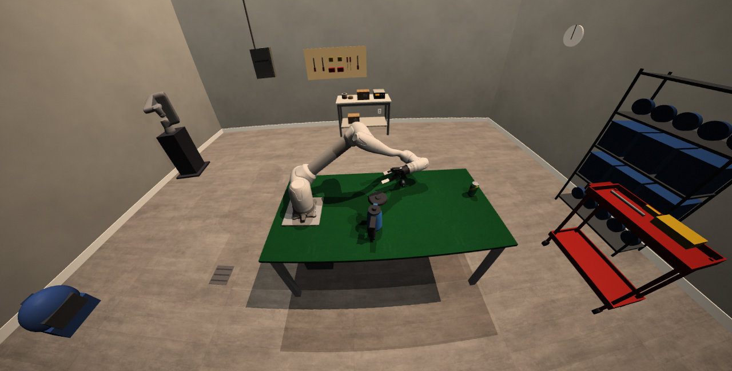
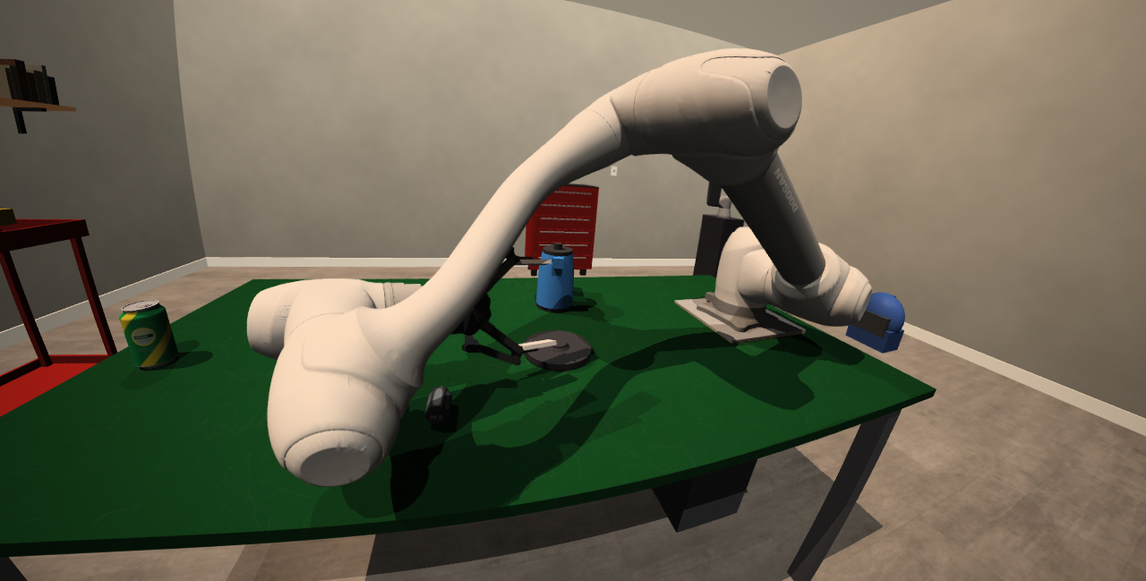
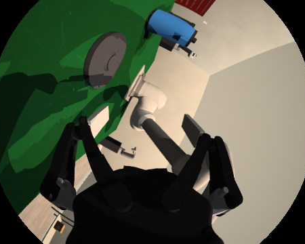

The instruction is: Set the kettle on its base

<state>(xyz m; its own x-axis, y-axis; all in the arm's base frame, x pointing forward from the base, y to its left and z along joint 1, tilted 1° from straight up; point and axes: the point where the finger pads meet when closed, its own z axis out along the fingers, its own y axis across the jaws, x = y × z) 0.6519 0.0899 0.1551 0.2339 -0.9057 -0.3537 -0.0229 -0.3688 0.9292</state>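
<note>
We found the gripper (image 3: 146, 129) fully open and empty; the kettle (image 3: 170, 28) stood upright off to one side of it, nearer than the base (image 3: 105, 59). We advised a level side approach.

I am reading just one piece of lettering: "DOOSAN", running along the dark side of my arm's lower link (image 2: 789, 197), right of centre in the exterior view. The green and yellow can (image 2: 149, 335), at the left edge of that view, is carrying a label band, but its print is showing too small for me to read. I am making out no other text, numbers or signs.
</note>
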